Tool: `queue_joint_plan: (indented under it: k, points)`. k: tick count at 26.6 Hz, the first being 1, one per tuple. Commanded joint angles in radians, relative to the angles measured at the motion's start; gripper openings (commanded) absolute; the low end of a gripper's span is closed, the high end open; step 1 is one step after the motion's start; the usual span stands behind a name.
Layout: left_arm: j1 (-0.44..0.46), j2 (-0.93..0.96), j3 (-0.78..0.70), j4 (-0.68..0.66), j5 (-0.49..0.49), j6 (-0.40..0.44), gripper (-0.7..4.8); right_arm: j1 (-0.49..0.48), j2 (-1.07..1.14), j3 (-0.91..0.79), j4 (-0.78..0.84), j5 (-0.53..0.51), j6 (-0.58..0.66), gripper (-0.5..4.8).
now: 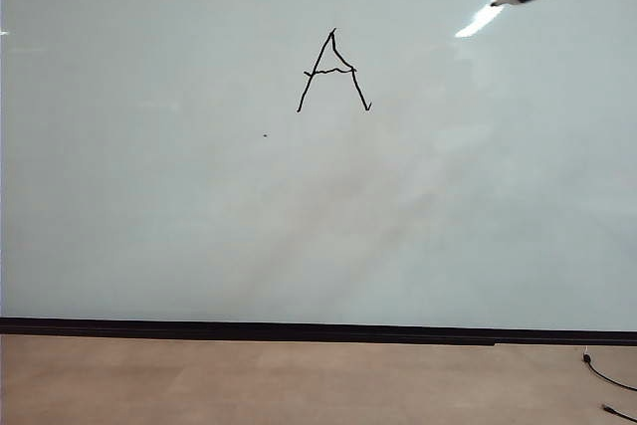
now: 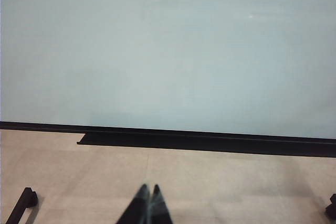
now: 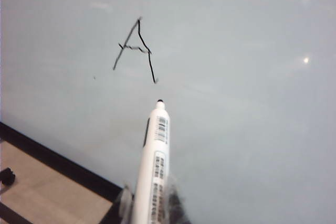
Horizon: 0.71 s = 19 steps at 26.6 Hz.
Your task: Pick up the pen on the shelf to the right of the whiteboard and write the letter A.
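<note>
Black letter A (image 1: 333, 72) marks the whiteboard (image 1: 199, 206); right claw (image 3: 149, 205) clamps the barcoded pen (image 3: 155, 156); left claw (image 2: 148, 190) together.

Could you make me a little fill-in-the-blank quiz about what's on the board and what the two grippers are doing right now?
1. The letter drawn on the whiteboard is a capital ____.
2. The right gripper is shut on the ____, in the exterior view's upper right corner.
3. The pen has its tip ____ the letter A, not touching it.
4. The left gripper, low in front of the board over the tabletop, is ____ and holds nothing.

Missing words: A; pen; away from; shut
</note>
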Motion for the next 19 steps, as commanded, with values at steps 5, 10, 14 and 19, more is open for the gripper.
queue_joint_plan:
  k: [5,10,14,19]
  points:
    - [0.0,0.0,0.003,0.006,0.001,0.004,-0.05,0.0,-0.177,-0.032,-0.146,0.02,-0.002,-0.05]
    - [0.0,0.0,0.003,0.006,0.001,0.004,-0.05,0.0,-0.247,-0.06,-0.165,0.021,0.002,-0.05]
    - [0.0,0.0,0.003,0.006,0.001,0.004,-0.04,0.002,-0.246,-0.075,-0.184,0.02,0.021,-0.05]
    - [0.0,0.0,0.003,0.006,0.001,0.004,-0.05,0.001,-0.246,-0.133,-0.137,0.002,0.036,-0.05]
